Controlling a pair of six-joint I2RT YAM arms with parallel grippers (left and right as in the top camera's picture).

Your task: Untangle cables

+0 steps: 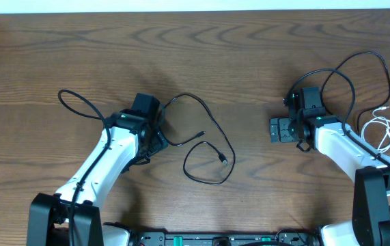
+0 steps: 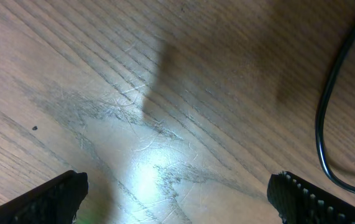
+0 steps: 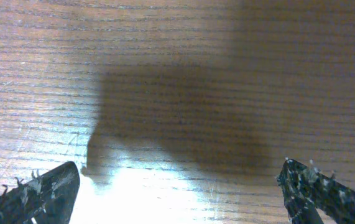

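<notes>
**A:** Closest to the lens are the left hand's [image 2: 177, 202] two fingertips [image 2: 53, 198], spread wide with only bare counter [image 2: 165, 93] between them.

**B:** And the right hand [image 3: 177, 193]?

**A:** Just as wide and holding nothing. Its wrist view shows plain wood grain and its own shadow, no cord.

**B:** So where are the cables?

**A:** The left wrist view catches one black cable [image 2: 321, 124] curving just beside a fingertip of the left hand, untouched. Only the overhead shows the rest. From the left hand, a loose loop runs toward the right arm. A second black loop [image 1: 78, 97] lies on the left hand's other side. A third black cable [image 1: 353, 89] arcs well apart from it, by the right hand. The white cable [image 1: 380, 131] is coiled farthest from the left hand.
</notes>
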